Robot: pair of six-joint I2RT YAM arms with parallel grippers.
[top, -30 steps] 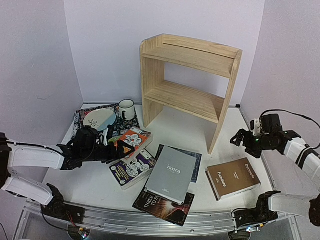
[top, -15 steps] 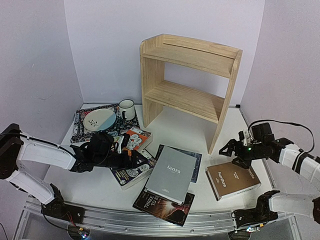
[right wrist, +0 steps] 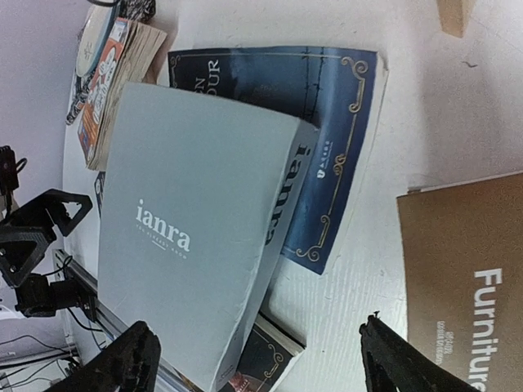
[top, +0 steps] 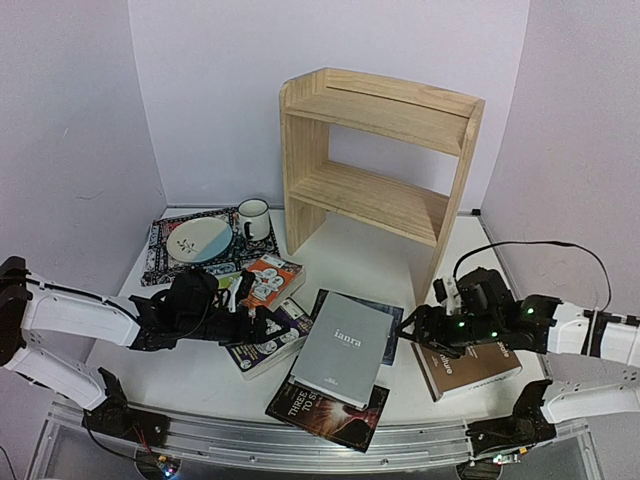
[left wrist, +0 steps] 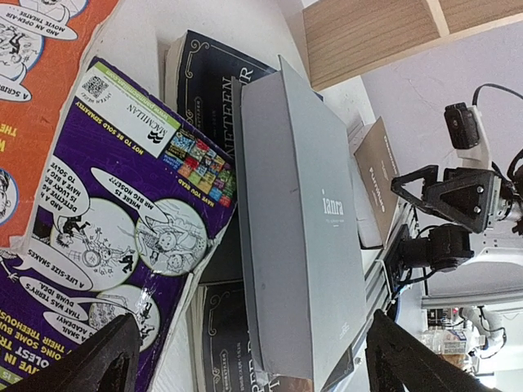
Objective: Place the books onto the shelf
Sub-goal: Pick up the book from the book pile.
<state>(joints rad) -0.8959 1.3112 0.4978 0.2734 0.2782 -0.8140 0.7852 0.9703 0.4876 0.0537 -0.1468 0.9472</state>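
Both grippers hang low with fingers spread wide, holding nothing: the left gripper (left wrist: 253, 318) over the purple paperback (left wrist: 98, 237), the right gripper (right wrist: 257, 322) beside the grey book (top: 342, 350). That book lies atop the dark blue book (right wrist: 327, 122), in front of the shelf (top: 375, 195). It looks stiff, smooth and fairly heavy, so I'd pinch its raised spine edge.

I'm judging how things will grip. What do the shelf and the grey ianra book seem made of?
The shelf: light wood, seemingly bare and matte, with grain lines showing, perhaps pine. The grey ianra book: paper pages under a smooth matte card cover, no glare; hard or soft, unclear.
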